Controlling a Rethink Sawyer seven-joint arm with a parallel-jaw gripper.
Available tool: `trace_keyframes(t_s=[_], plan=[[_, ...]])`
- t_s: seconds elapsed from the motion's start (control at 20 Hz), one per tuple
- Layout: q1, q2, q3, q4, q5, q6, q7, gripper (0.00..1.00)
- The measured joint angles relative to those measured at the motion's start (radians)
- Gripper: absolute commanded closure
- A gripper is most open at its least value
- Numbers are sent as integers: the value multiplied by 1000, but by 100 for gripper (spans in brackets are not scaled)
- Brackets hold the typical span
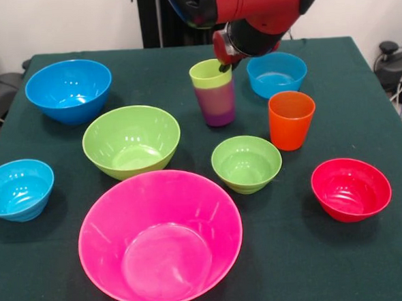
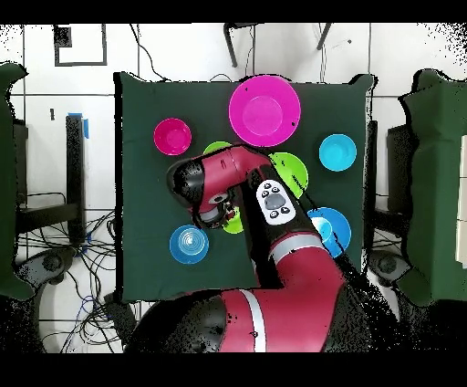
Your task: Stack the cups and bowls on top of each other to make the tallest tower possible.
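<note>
The lime green cup [image 1: 210, 75] sits nested in the purple cup [image 1: 217, 107] at the back middle of the table. My gripper [image 1: 224, 66] is right at the green cup's far right rim, touching it. The orange cup [image 1: 291, 120] stands alone to the right. All bowls stand apart, open side up: huge pink [image 1: 160, 236], large green [image 1: 131, 141], large blue [image 1: 69, 90], small green [image 1: 246, 163], small red [image 1: 351, 189], and light-blue ones [image 1: 18, 189] [image 1: 276, 74]. Seen from overhead, the arm [image 2: 233, 173] hides the cups except a lime green edge [image 2: 233, 222].
The dark green cloth [image 1: 362, 113] covers the whole table. Overhead, cables [image 2: 91, 274] and chairs surround the table. The pink bowl [image 2: 264, 109], red bowl [image 2: 172, 136] and a light-blue bowl [image 2: 189, 244] lie clear of the arm.
</note>
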Motion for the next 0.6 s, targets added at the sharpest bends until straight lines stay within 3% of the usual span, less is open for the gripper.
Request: trace_keyframes(t_s=[0.6], plan=[[7,15,0,0,1,1,0,100]])
